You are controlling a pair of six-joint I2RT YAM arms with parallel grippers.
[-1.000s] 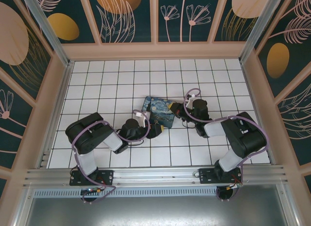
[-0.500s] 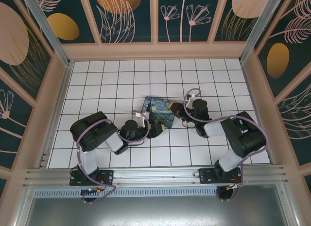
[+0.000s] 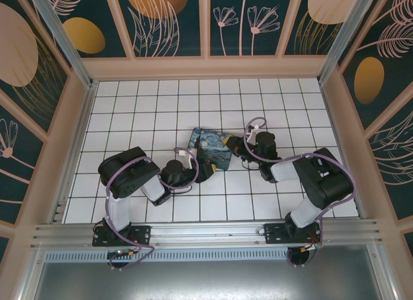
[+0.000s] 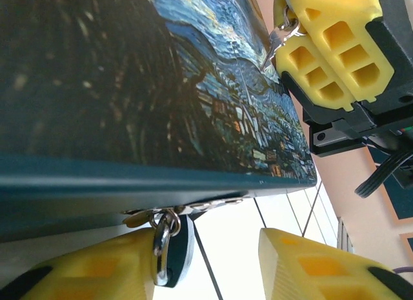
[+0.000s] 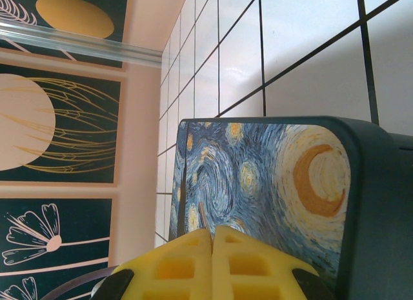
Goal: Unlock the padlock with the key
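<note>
The left pincer (image 4: pixel 216 255) is spread under the near edge of the starry-night box (image 4: pixel 129 87). There the padlock (image 4: pixel 182 248) hangs with its shackle upward, touching one finger. The right pincer (image 5: pixel 213 242) is pressed together on what seems to be the key (image 4: pixel 274 45), across the lid and well apart from the padlock. The left arm is the nearer one to the lock.

Top view: I get bright, even overhead light on the white tabletop (image 3: pixel 129 119), with soft, short shadows and no glare. Left wrist view: the box (image 4: pixel 129 87) is dim and blurred at close range, and the tiles below it are blown out to white. Right wrist view: well lit and mostly sharp.
</note>
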